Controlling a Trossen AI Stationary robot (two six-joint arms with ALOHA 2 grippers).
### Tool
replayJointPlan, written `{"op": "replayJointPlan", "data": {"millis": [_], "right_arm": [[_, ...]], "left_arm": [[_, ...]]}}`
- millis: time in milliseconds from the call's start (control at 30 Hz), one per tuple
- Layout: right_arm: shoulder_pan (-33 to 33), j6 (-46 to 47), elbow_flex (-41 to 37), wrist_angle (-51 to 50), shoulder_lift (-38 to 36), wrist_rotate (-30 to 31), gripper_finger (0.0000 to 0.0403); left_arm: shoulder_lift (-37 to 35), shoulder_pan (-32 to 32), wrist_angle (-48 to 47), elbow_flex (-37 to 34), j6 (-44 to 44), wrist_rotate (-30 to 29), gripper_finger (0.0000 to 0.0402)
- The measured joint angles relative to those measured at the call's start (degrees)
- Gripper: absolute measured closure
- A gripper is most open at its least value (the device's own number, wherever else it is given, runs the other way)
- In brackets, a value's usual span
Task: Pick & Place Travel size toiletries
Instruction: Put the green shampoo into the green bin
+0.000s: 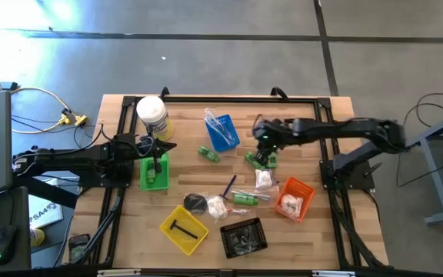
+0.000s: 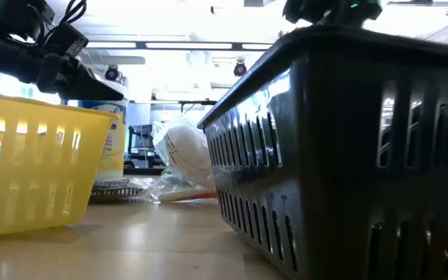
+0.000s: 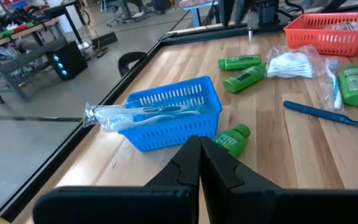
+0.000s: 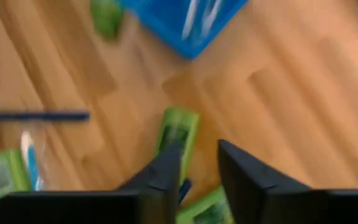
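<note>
Seen from above, the right gripper (image 1: 265, 151) is hovering at centre right of the frame, its fingers narrowly parted and empty, directly over two small green bottles (image 1: 261, 160) lying on the wooden table (image 1: 321, 231). The left gripper (image 1: 158, 146) is waiting at centre left with fingers pressed together, above the green tray (image 1: 154, 172). Wrapped toothbrushes (image 1: 218, 126) are lying in the blue tray (image 1: 224, 132) at upper centre.

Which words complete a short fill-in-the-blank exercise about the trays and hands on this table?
1. The wrapped toothbrushes lie in the ____ tray.
2. A black T-shaped piece lies in the ____ tray.
3. The left hand has its fingers ____.
4. The right hand hangs over a ____ bottle.

Missing words: blue; yellow; shut; green
</note>
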Motion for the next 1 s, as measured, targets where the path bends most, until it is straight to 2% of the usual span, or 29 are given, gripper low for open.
{"op": "replayJointPlan", "data": {"millis": [200, 367, 733, 833, 1000], "right_arm": [[-1.9, -1.4, 4.3, -2.7, 10.3, -6.9, 0.0177], [-3.9, -2.0, 4.4, -0.1, 14.9, -11.9, 0.0132], [-5.7, -3.1, 4.4, 1.1, 20.6, -17.4, 0.0144], [-5.4, -3.5, 4.4, 1.3, 22.1, -16.3, 0.0148], [-4.4, -4.4, 4.5, 2.5, 23.8, -11.2, 0.0169]], "left_arm": [[0.0, 0.0, -0.5, 0.0, -0.2, 0.0, 0.0401], [0.0, 0.0, -2.0, 0.0, -1.1, 0.0, 0.0401], [0.0, 0.0, -2.5, 0.0, -1.3, 0.0, 0.0401], [0.0, 0.0, -2.5, 0.0, -1.3, 0.0, 0.0401], [0.0, 0.0, -2.5, 0.0, -1.3, 0.0, 0.0401]]}}
